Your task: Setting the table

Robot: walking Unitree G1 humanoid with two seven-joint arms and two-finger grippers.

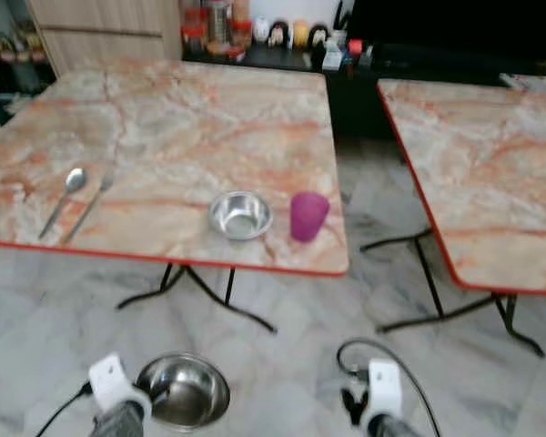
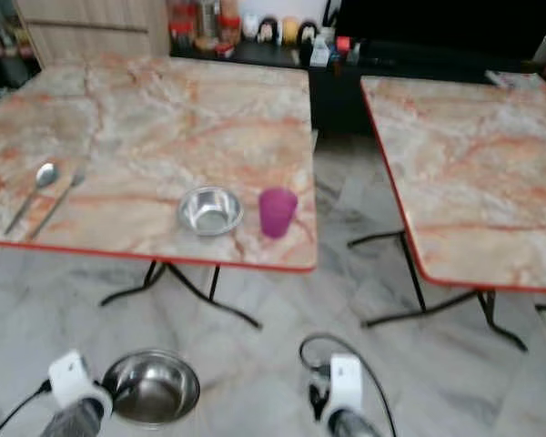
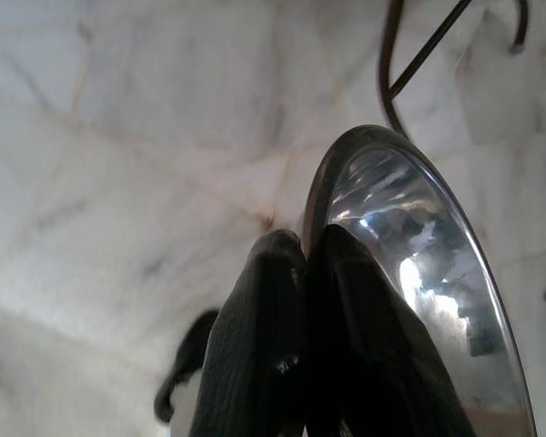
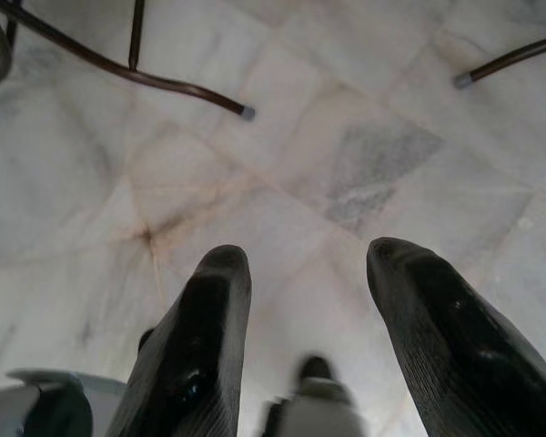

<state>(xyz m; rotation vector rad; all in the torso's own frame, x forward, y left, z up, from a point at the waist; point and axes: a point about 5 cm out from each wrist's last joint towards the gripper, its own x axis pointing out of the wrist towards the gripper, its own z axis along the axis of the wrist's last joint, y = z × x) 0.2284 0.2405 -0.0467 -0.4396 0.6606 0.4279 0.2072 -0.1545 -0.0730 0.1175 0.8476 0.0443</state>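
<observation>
Steel gleams low in the head views, where a wide, shallow stainless-steel bowl (image 1: 183, 390) is carried by the left gripper (image 3: 305, 273) above the pale marble floor (image 1: 282, 364), short of the near table. In the left wrist view the two black fingers (image 3: 255, 346) are seen pressed together on the bowl's rim, one finger on each side of the thin wall; a pinch at the edge is judged the only hold such a broad dish allows, and it leaves the bowl hanging tilted from one side.

On the square, red-edged table with the orange-veined marble top (image 1: 164, 127), a smaller round steel bowl (image 1: 240, 215) stands near the front edge, with a translucent purple plastic cup (image 1: 308, 215) just beside it on its right, apart from it. Toward the left of the same top a metal spoon (image 1: 65, 196) and a metal fork (image 1: 91, 205) lie side by side, handles pointing to the front edge, as cutlery is laid for a seat. The bowl in hand is probably meant for that place, since a bowl is lacking there.

The right gripper (image 4: 309, 346) hangs idle over the floor, its fingers spread apart with nothing between them. A second marble-topped table (image 1: 491, 173) stands to the right across a gap, and a dark shelf of jars and bottles (image 1: 255, 36) runs behind.

The task is judged to be midway: the bowl has not yet been brought to the table, and the rim grip could slip if the bowl is swung.
</observation>
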